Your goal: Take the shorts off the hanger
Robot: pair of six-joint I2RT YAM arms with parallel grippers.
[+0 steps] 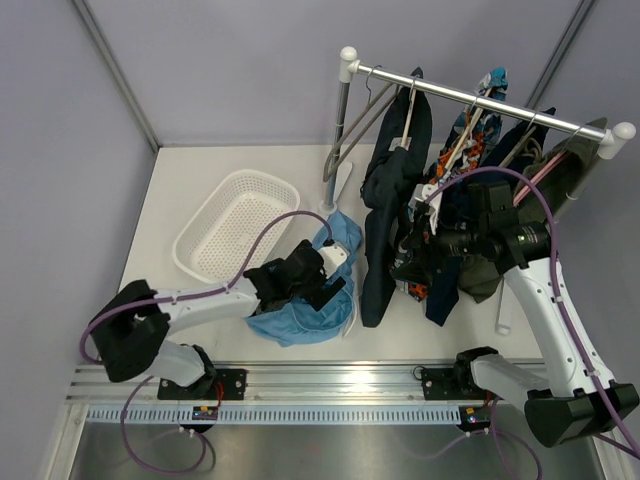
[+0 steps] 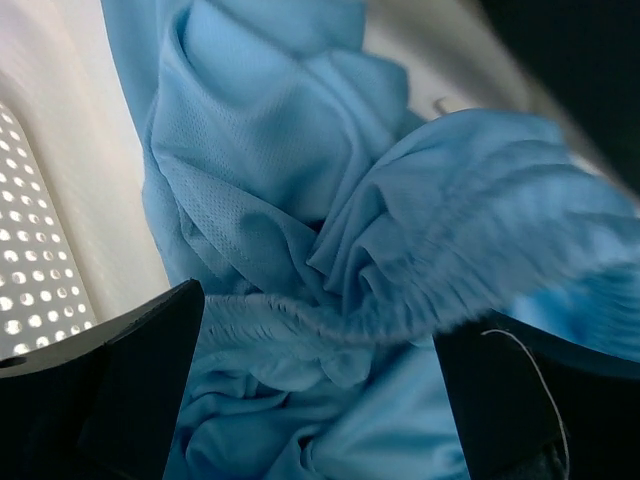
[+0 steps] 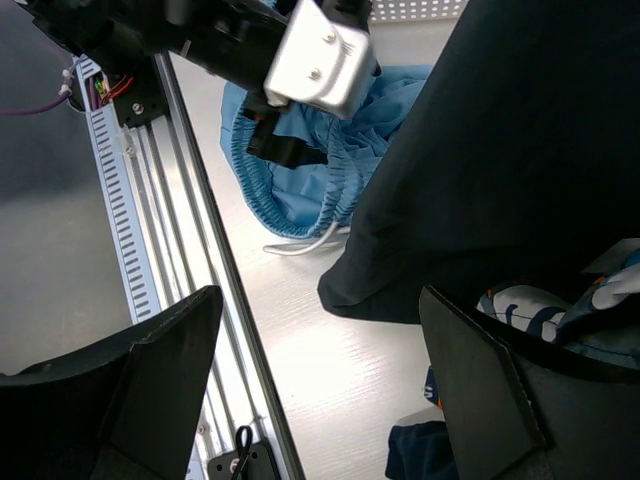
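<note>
The light blue shorts (image 1: 300, 318) lie crumpled on the table, off any hanger. They fill the left wrist view (image 2: 300, 200), and their white drawstring (image 3: 305, 245) shows in the right wrist view. My left gripper (image 1: 335, 282) is open right over them, its jaws wide apart with the gathered waistband (image 2: 300, 320) between them (image 2: 318, 318). The dark navy shorts (image 1: 385, 215) hang on a hanger (image 1: 407, 110) from the rack. My right gripper (image 1: 410, 262) is open and empty (image 3: 320, 295), raised beside them.
A white perforated basket (image 1: 235, 225) stands at the left. The clothes rack rail (image 1: 480, 100) crosses the back right with several more garments (image 1: 470, 140) hung on it. The aluminium base rail (image 1: 320, 385) runs along the near edge.
</note>
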